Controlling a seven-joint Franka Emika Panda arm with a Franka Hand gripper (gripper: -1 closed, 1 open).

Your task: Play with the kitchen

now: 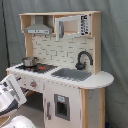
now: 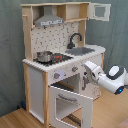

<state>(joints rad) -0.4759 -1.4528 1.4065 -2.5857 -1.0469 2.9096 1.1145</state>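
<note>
**Play kitchen w/ oven door open, arm at its front**

The kitchen (image 1: 60,65) is a tall toy unit: pale wood frame, white panels, rounded countertop end by the sink. It fills the middle of both exterior views, standing on a wood floor against a grey backdrop. Backsplash is white w/ a brick-like pattern. The hood (image 1: 38,26) is grey, sloped, metallic-looking, under the top shelf above the stove (image 1: 36,66). The stove is a flat black slab w/ red burner marks. The faucet (image 1: 83,59) is black, curved like a hook, behind the sink (image 1: 71,74), a grey rectangular basin; contents cannot be made out.

A shiny metal pot (image 2: 44,56) sits on the stove; what's inside it can't be told.

Second exterior view only: oven door (image 2: 70,102) swung open below the stove, white frame w/ a clear window; knobs (image 2: 56,76) on the front panel under the stove; upper cabinet door (image 2: 100,12) swung open beside the hood shelf. First exterior view shows instead a lower white door w/ a dark square panel (image 1: 61,107) under the sink.

The gripper (image 2: 88,67), white & rounded, is just beside the front panel near the knobs, above the open oven door; it's open. In the first exterior view only white arm segments (image 1: 11,95) show, low beside the stove end.
</note>
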